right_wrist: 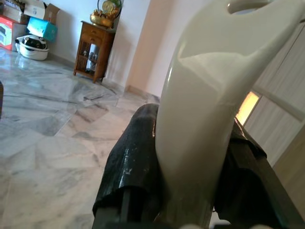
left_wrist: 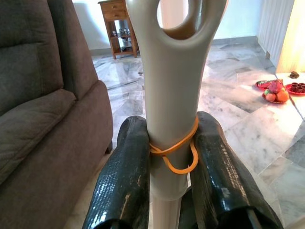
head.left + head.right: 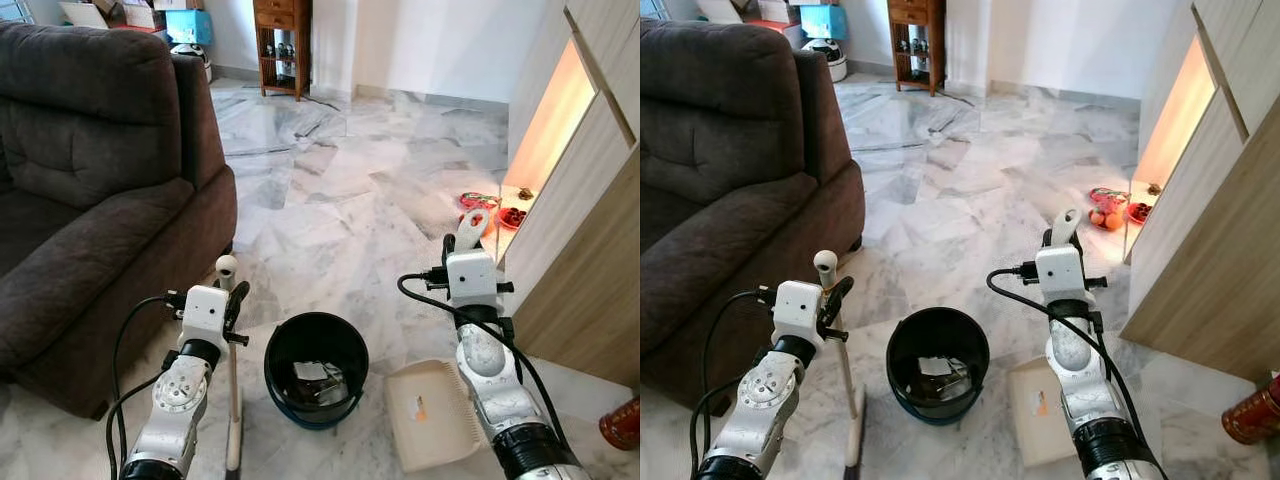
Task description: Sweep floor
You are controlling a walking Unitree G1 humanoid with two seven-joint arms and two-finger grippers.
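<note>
My left gripper [image 3: 232, 292] is shut on the grey broom handle [image 2: 171, 95], just below its hanging hole, where an orange rubber band is wound. The broom stick [image 3: 234, 400] runs down to the floor beside the sofa. My right gripper [image 3: 468, 243] is shut on the cream dustpan handle [image 1: 205, 95], black fingers [image 1: 133, 157] on both sides of it. The cream dustpan [image 3: 428, 415] rests on the marble floor under my right arm. Between my arms stands a black bucket [image 3: 316, 318] with crumpled paper scraps inside.
A dark brown sofa [image 3: 90, 180] fills the left. Light wooden cupboards [image 3: 590, 250] line the right, with red plates and fruit [image 3: 485, 205] on the floor by their lit gap. A wooden cabinet [image 3: 282, 40] stands far back. A red object [image 3: 620, 425] sits at the lower right.
</note>
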